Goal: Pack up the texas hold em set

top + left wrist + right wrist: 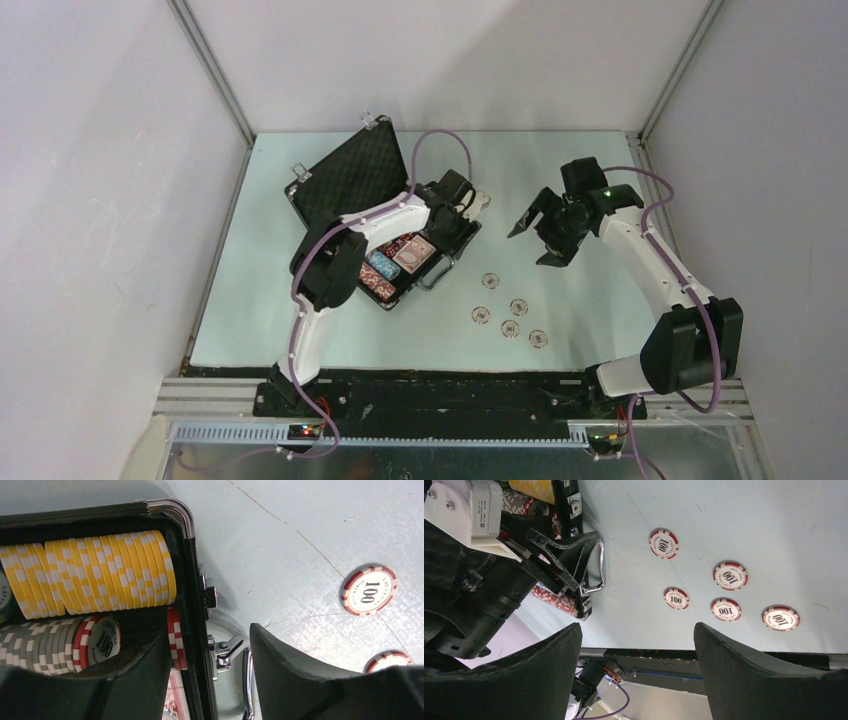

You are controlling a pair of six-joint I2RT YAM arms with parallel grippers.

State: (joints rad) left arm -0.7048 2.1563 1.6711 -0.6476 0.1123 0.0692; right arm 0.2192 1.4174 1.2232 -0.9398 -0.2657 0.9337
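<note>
The black case [345, 178] lies open at the table's left, its lid raised. Inside it, rows of yellow chips [90, 575] and grey chips [40, 647] stand on edge, with a card deck [175, 695] below. My left gripper [210, 670] straddles the case's front wall [192, 630]: one finger is inside beside a few red chips [175, 637], the other outside by the silver handle [246, 680]. Its jaws stand apart. Several loose red-and-white chips [510, 305] lie on the table. My right gripper [535, 240] hangs open and empty to the right of the case.
Card decks and chip rows [395, 262] fill the case's base. A silver latch [207, 595] sticks out from the front wall. Grey enclosure walls stand close on both sides. The black base rail [440, 390] runs along the near edge.
</note>
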